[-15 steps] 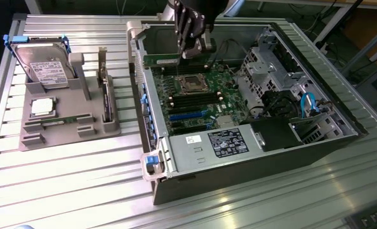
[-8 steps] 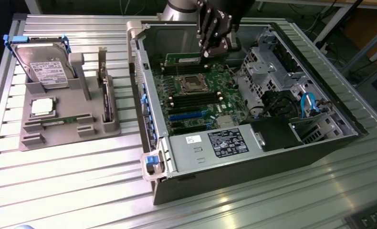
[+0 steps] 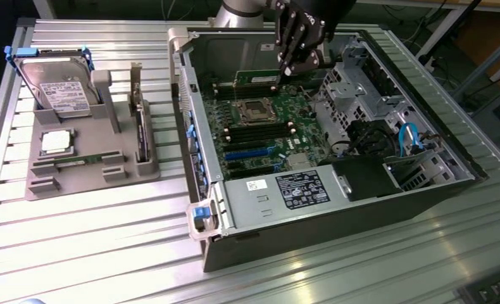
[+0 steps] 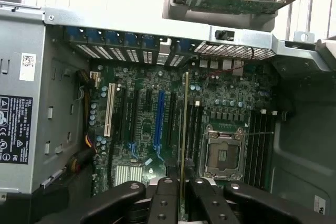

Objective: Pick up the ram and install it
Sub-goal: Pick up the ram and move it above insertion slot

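You have 1 arm, and its pincer hangs inside the open computer case, which lies on its side on the ribbed metal tabletop. The pincer is drawn narrow and grips the ram, a slim green strip, by 1 end.

In the exterior view the ram sticks out from the fingertips toward the exterior view's left. Its long axis is roughly level, and it sits above the far part of the motherboard, just beyond the square CPU socket. The ram is therefore not on the tabletop or in the grey holder outside the case. It is in your grip, over the board.

In the wrist view you look along the ram's thin edge. It reads as 1 straight pale line running away from the 2 black fingers that close on it from either side.

The relation that matters is alignment. The ram's long axis runs parallel to the long black memory slots beside the CPU socket, and to the white and blue card slots further off. From this angle the strip's line falls just beside the nearest memory slot, on the side away from the socket.

You cannot tell from these views whether the lower edge touches a slot or is apart from it. My judgement is that it has not been pressed home.
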Controlling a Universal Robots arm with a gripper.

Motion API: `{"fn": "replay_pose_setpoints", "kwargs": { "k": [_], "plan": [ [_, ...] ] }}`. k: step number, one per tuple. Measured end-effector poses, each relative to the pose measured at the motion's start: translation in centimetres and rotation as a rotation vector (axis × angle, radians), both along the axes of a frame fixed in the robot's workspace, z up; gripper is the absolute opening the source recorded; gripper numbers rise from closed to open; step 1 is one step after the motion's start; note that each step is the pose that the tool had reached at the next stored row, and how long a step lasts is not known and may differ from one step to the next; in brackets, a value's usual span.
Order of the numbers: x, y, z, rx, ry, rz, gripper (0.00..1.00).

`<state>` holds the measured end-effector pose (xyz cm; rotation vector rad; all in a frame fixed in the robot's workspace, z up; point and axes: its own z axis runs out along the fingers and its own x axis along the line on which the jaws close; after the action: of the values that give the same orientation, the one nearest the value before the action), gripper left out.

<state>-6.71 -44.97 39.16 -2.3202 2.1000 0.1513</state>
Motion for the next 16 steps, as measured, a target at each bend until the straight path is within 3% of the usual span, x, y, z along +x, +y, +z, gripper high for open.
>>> {"fn": "replay_pose_setpoints", "kwargs": {
  "k": [3,7,10,12,16],
  "plan": [
    [0.2,0.18,0.00,0.0000,0.0000,0.000,0.14],
    [0.7,0.80,0.00,-0.0007,0.0000,0.000,0.14],
    [1.1,1.44,0.00,-0.0012,0.0000,0.000,0.14],
    [1.5,2.19,0.00,-0.0022,0.0000,0.000,0.14],
    [1.6,2.33,0.00,-0.0027,0.0000,0.000,0.14]
  ]
}}
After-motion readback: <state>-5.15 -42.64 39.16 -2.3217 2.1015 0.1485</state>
